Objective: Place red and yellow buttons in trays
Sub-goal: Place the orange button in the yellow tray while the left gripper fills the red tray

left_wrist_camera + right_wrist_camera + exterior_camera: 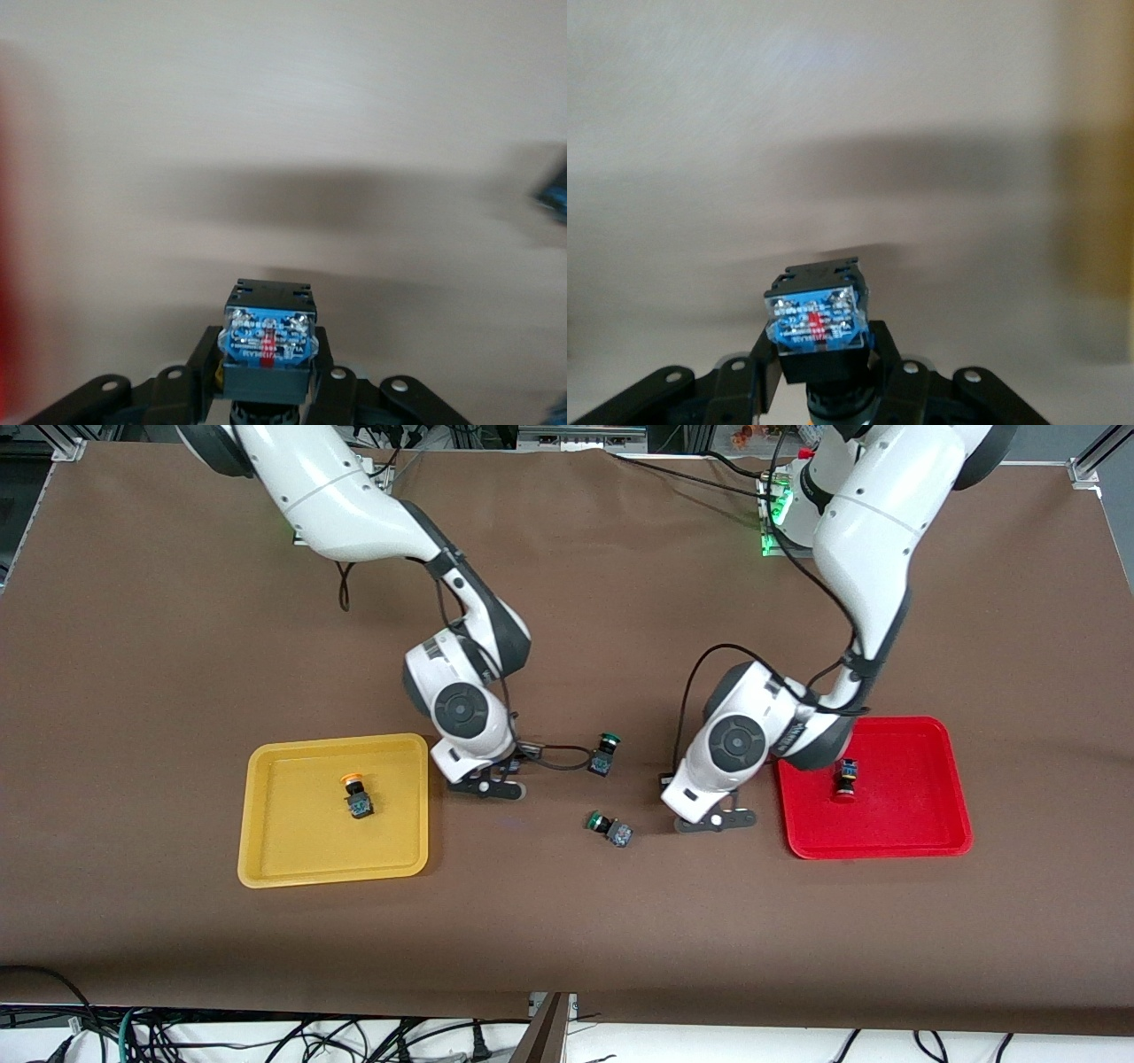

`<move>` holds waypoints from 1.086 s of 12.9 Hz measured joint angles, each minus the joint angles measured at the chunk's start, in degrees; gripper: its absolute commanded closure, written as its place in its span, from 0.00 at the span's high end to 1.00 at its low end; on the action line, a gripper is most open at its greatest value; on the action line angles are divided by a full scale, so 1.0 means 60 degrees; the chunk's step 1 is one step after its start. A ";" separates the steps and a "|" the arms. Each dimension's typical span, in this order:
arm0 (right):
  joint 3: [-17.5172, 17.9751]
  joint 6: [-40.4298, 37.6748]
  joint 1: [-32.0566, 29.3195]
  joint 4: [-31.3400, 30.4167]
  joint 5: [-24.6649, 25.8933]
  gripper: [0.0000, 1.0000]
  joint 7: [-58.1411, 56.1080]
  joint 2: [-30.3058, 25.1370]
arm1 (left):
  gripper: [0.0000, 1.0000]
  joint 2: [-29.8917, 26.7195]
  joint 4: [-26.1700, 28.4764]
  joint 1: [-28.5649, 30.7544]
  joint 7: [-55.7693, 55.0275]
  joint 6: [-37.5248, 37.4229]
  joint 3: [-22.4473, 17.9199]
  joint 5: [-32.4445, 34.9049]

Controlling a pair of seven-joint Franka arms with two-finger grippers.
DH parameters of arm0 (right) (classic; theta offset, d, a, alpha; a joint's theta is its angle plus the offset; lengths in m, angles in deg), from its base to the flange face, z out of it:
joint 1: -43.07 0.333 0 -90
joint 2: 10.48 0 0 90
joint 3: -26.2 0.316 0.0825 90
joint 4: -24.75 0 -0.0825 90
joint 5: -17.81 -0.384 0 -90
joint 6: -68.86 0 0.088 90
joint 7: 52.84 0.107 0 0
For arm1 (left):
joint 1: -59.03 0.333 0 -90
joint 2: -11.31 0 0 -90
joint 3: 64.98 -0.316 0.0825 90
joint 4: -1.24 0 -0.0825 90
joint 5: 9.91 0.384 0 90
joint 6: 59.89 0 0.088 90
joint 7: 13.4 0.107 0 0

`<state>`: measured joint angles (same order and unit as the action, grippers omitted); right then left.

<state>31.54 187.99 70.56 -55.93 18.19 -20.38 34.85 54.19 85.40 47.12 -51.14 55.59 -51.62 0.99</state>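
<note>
Both wrist cameras show my left gripper [266, 390] and right gripper [829, 390] each clamping a switch [267, 341], which could slip if jolted.

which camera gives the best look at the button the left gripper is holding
The left wrist view: the held button fills its foreground, its blue label facing the camera, clamped in the left gripper. In the front view the arm's wrist hides that button; only the gripper shows, beside the red tray. The right wrist view does not show it.
</note>
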 measured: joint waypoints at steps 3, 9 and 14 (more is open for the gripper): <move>-0.0595 -0.0835 -0.0861 0.0178 0.0691 0.25 -0.2959 -0.0623 | 0.00 -0.0573 -0.0776 0.1079 0.1788 -0.2432 -0.0303 0.0092; -0.1098 -0.0859 -0.1348 -0.0252 -0.0317 1.00 -0.4082 -0.0434 | 0.99 -0.0146 0.0023 0.3449 0.6571 -0.1436 -0.0767 0.0656; -0.1119 -0.0772 -0.1688 -0.0066 -0.0816 1.00 -0.4157 -0.0530 | 1.00 -0.0309 0.0967 0.3554 0.7192 0.0050 -0.0737 0.0717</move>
<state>24.82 183.36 60.43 -56.33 13.29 -45.33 31.67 52.33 91.20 68.44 -7.99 55.89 -56.05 5.30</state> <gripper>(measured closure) 0.000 0.189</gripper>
